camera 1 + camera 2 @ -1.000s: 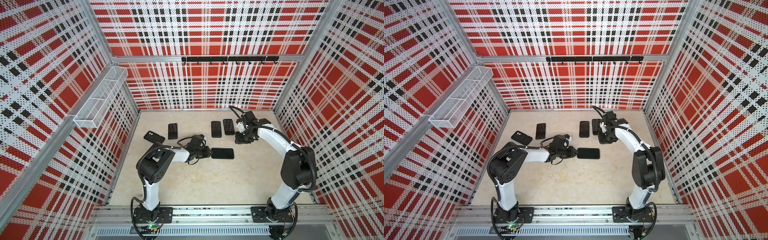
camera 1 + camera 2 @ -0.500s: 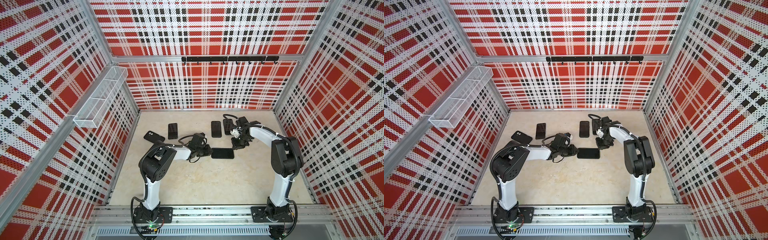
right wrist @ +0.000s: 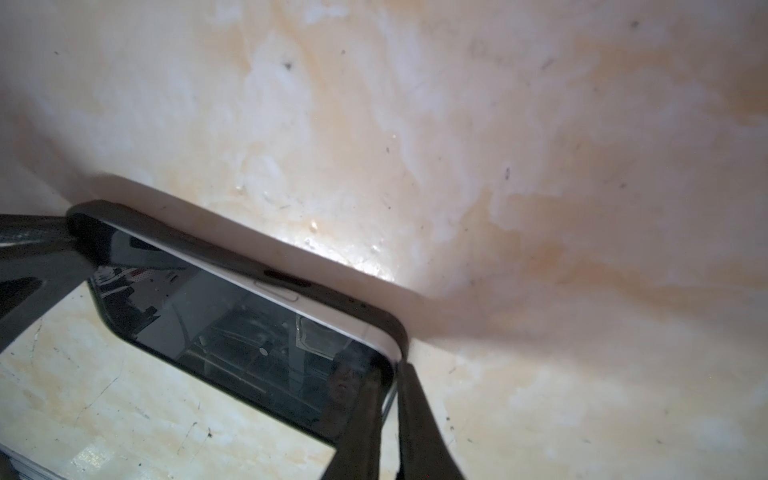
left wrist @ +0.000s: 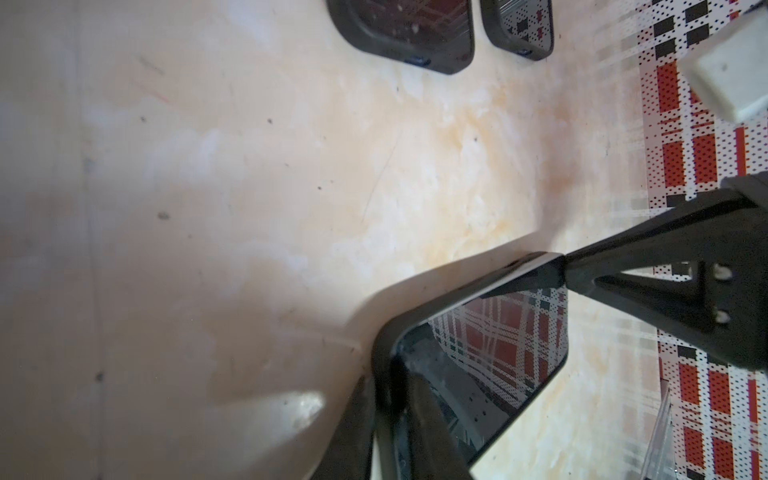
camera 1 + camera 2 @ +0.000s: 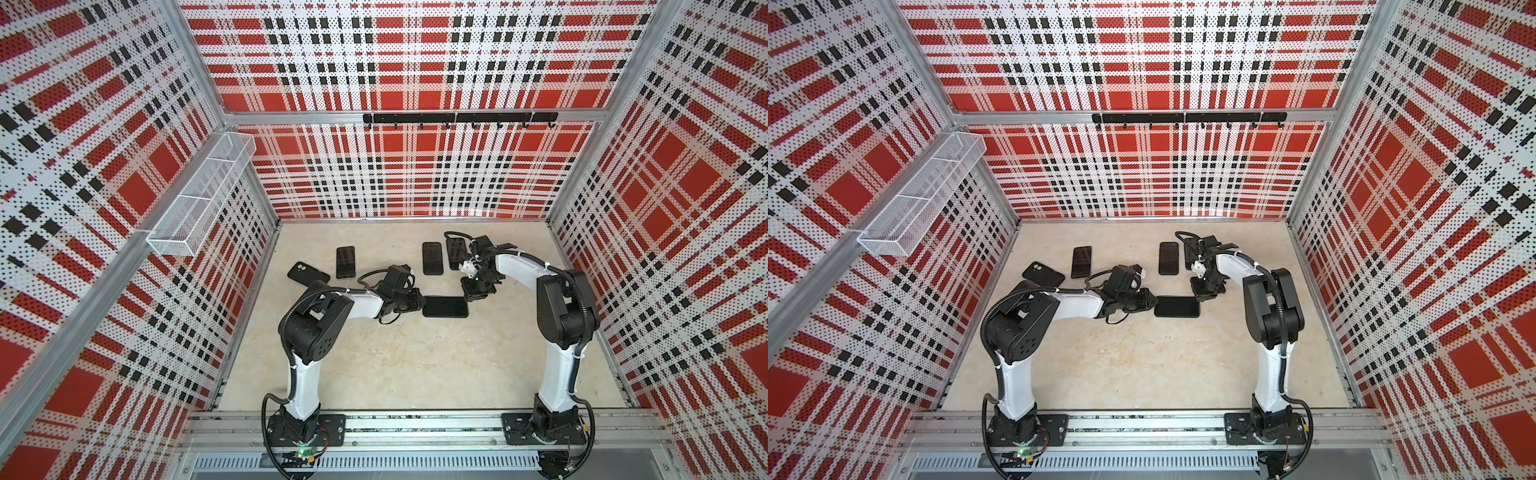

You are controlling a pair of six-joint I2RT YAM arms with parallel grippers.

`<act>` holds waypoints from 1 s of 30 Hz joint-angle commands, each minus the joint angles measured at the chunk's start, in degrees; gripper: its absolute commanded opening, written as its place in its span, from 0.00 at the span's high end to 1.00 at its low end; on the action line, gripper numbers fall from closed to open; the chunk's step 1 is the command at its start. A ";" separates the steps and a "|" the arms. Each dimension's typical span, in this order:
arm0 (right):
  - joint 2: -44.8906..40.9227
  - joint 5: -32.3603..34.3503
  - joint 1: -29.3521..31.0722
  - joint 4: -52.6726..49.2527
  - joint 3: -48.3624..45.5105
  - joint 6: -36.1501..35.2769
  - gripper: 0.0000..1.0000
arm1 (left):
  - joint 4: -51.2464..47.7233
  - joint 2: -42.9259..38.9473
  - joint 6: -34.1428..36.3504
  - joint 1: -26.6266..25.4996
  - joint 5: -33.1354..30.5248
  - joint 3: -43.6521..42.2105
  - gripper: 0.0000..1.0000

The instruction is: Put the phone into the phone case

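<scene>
Top views, phone: the phone (image 5: 444, 306) lies flat and screen up about mid-table, its long sides parallel to the front edge. It shows in both top views (image 5: 1177, 306).
Top views, my grippers: my left gripper (image 5: 415, 301) sits at the phone's left short end. My right gripper (image 5: 471, 296) is at its back right corner.
Top views, room: bare table (image 5: 395, 365) runs open to the front edge. The spare phones (image 5: 432, 257) lie toward the back edge, apart from mine.
Left wrist, grip: my fingers (image 4: 428, 432) are pinched across the short end, with the rim of the phone case (image 4: 457, 295) between them.
Left wrist, far corner: one finger of my right gripper touches the phone's far corner.
Right wrist, grip: my fingers (image 3: 357, 424) are nearly together and nip the end edge at the corner. One lies over the glass, the other outside the rim.
Right wrist, fit: a pale band of the phone's side shows above the black rim along one long edge. I judge it not fully seated there.
Handling: I judge the phone a stiff slab with slick, fragile glass, and the case rim soft and stretchy.
Hold: rim and corners are the places to take it, not mid-screen. On this smooth table it would likely slide unless one gripper braces it.
</scene>
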 commanded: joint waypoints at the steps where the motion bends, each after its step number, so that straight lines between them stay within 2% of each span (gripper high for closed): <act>1: 3.29 1.56 0.02 1.08 0.54 -0.50 0.89 | -2.76 1.60 1.22 -0.37 -1.34 0.86 0.81; 6: 5.08 2.27 1.00 0.72 -0.55 1.50 0.89 | -3.06 1.48 1.31 -0.55 -1.78 0.93 0.81; 14: 7.80 -0.08 2.83 2.09 -3.84 5.61 0.90 | -6.68 0.68 2.69 -1.60 -3.52 2.87 0.82; 20: 9.92 1.92 5.34 0.65 -2.89 8.31 0.90 | -7.61 0.10 2.97 -1.91 -3.97 3.19 0.82; 30: 13.27 -1.09 7.73 4.55 -8.57 11.86 0.92 | -7.68 0.14 3.44 -1.94 -3.64 3.08 0.83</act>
